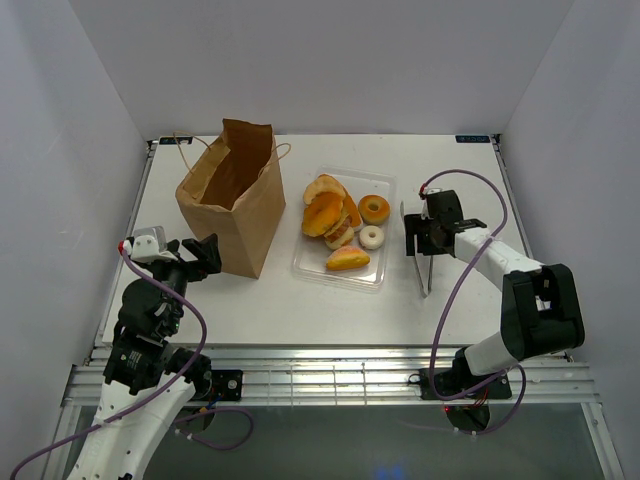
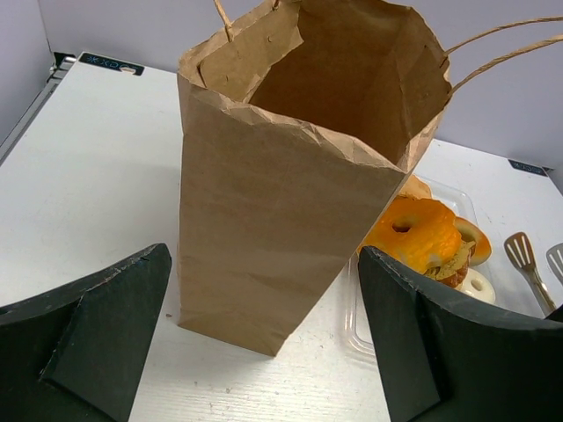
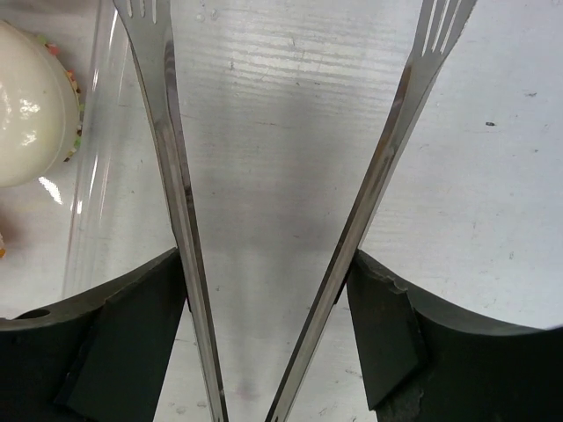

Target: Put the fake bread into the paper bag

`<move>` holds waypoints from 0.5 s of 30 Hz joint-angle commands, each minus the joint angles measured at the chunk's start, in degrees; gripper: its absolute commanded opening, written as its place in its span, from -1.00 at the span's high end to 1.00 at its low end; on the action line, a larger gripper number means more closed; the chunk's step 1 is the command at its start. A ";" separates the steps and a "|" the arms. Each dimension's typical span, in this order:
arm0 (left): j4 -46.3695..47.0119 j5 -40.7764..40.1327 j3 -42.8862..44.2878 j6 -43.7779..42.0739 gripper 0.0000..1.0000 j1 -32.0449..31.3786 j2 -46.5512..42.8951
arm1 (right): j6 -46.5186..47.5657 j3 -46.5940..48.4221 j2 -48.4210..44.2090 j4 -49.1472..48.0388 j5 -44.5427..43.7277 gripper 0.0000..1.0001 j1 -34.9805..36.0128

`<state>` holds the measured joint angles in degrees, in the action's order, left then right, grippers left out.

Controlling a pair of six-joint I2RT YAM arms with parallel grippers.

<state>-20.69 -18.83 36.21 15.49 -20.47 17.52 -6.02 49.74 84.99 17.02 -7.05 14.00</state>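
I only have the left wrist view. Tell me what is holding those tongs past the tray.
Observer: The right gripper. Its fingers press on the outside of both arms of the metal tongs.
Operator: Report what is between the tong arms.
Observer: Nothing. The right wrist view shows only bare table there, and the slotted tips stand apart.
Operator: Name the pastry nearest the tongs.
Observer: From above it is a golden-brown ring doughnut, lying at the right side of the clear tray.
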 commanded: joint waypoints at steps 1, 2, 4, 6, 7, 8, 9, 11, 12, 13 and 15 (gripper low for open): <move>0.74 0.37 -0.26 -0.54 -0.96 -0.27 0.50 | -0.39 2.03 -1.49 2.14 2.12 -0.51 0.24; 0.74 0.37 -0.35 -0.54 -0.96 -0.27 0.59 | -0.39 2.12 -1.84 2.58 2.56 -0.52 0.24; 0.74 0.37 -0.26 -0.54 -0.96 -0.36 0.67 | -0.13 2.73 -1.76 3.55 3.18 -0.53 0.24; 0.65 0.46 -0.26 -0.54 -0.96 -0.36 0.68 | 0.13 2.91 -1.32 4.17 3.27 -0.53 0.24; 0.74 0.46 -0.26 -0.54 -0.96 -0.36 0.68 | 0.22 2.48 -1.14 3.82 3.27 -0.53 0.24; 0.65 0.46 -0.26 -0.54 -0.96 -0.36 0.59 | 0.13 1.86 -1.23 2.42 3.44 -0.53 0.24; 0.56 0.37 -0.26 -0.54 -0.96 -0.45 0.41 | 0.13 1.16 -1.32 1.36 3.45 -0.53 0.24; 0.65 0.11 -0.35 -0.54 -0.96 -0.45 0.24 | -0.22 -0.94 -1.84 -2.05 3.09 -0.53 0.33; 0.65 0.02 -0.35 -0.54 -0.96 -0.45 0.24 | -0.31 -1.65 -1.85 -3.29 2.92 -0.54 0.24; 0.56 0.02 -0.26 -0.54 -0.96 -0.54 0.24 | -0.39 -2.27 -1.76 -4.44 2.66 -0.54 0.24; 0.56 0.11 -0.26 -0.54 -0.96 -0.54 0.24 | -0.40 -3.33 -1.06 -6.98 2.57 -0.54 0.24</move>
<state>-20.67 -18.85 36.05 15.49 -20.67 17.54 -6.02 47.94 84.75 15.79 -4.34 14.02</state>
